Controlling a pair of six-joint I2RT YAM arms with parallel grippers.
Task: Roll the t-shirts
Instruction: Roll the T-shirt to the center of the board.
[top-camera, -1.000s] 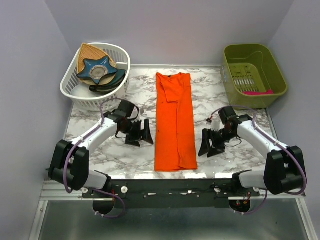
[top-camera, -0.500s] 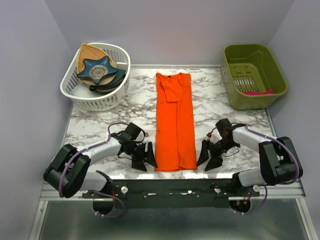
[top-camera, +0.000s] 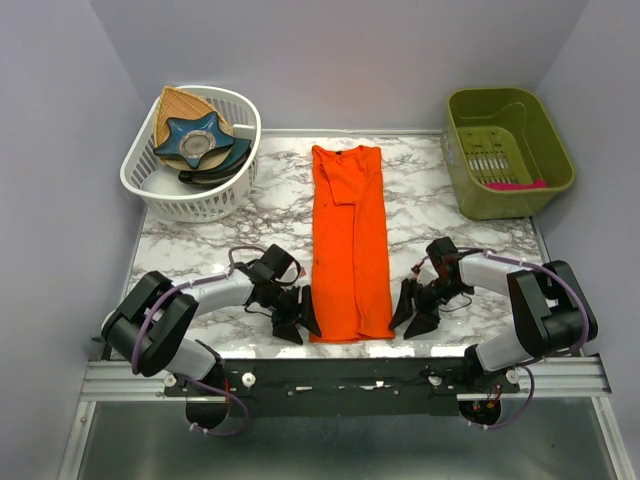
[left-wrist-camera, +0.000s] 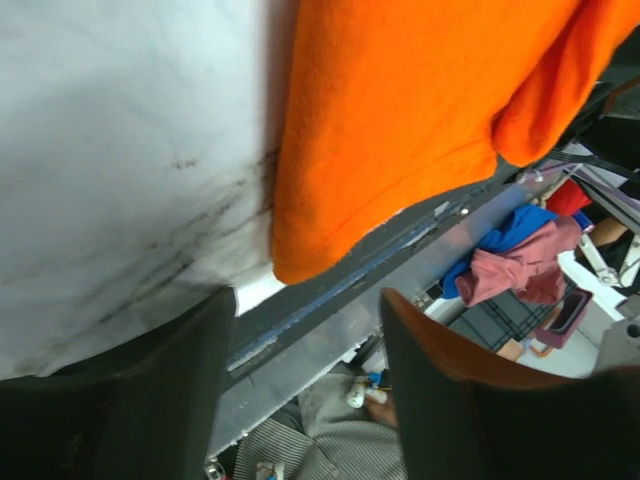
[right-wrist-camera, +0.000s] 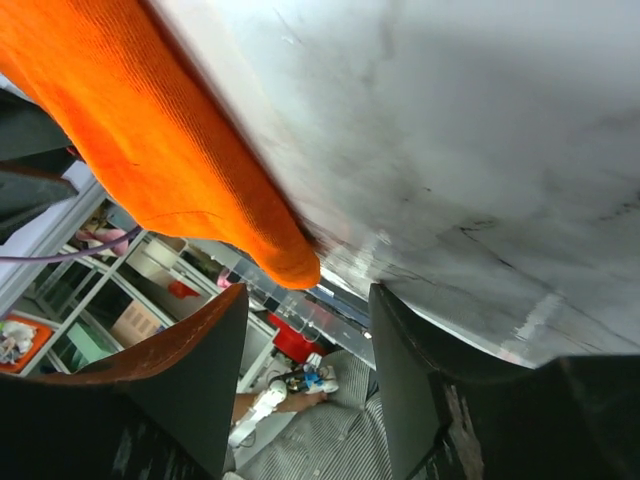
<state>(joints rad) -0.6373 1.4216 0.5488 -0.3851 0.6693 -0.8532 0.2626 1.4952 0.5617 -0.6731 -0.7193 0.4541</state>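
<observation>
Top external, lower centre: flanking t-shirt hem, left claw and right claw open, empty; probably next, pinch both corners.

marble table bears t-shirt, white basket, green bin.

Top view: you get bright, even, diffuse light from above, sharp throughout. Soft short shadows sit under the arms, and a pale glare strip runs along the table's near edge. Wrist views: the t-shirt weave is crisp. The left gripper and right gripper are dark, the left one blurred, and the background is soft.
</observation>
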